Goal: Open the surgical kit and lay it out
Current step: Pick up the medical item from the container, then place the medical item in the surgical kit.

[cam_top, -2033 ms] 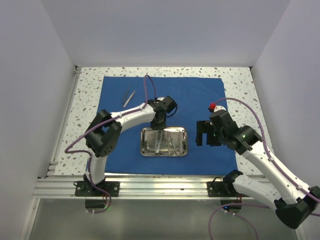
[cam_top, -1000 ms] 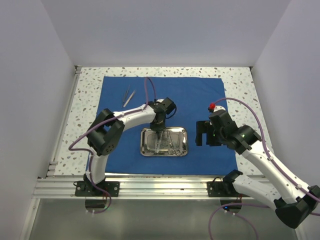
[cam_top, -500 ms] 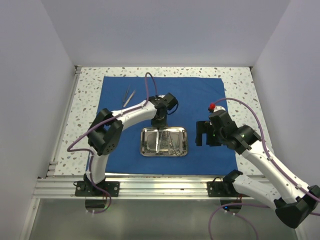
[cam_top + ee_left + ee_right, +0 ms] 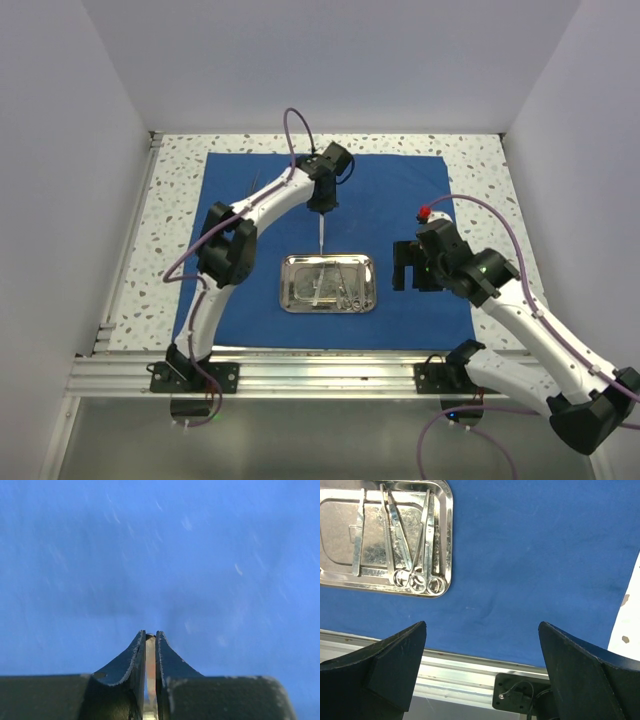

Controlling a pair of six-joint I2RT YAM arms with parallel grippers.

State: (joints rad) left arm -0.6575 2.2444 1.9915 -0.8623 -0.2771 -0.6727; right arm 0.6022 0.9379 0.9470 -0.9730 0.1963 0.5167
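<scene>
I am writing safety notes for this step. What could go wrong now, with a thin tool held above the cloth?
1. The left fingers pinch the thin silver instrument only by its end; it hangs down and may swing or slip onto the blue cloth.
2. Its lower tip appears close to the far rim of the steel tray and might catch there.

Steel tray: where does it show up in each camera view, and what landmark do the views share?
Top external: steel tray at centre, on the blue cloth, between the arms.
Left wrist: not in it; only cloth under the left gripper, shut on a thin silver instrument.
Right wrist: tray at upper left, cut by the frame's edge.
Shared landmark: the blue cloth, in all three.
</scene>
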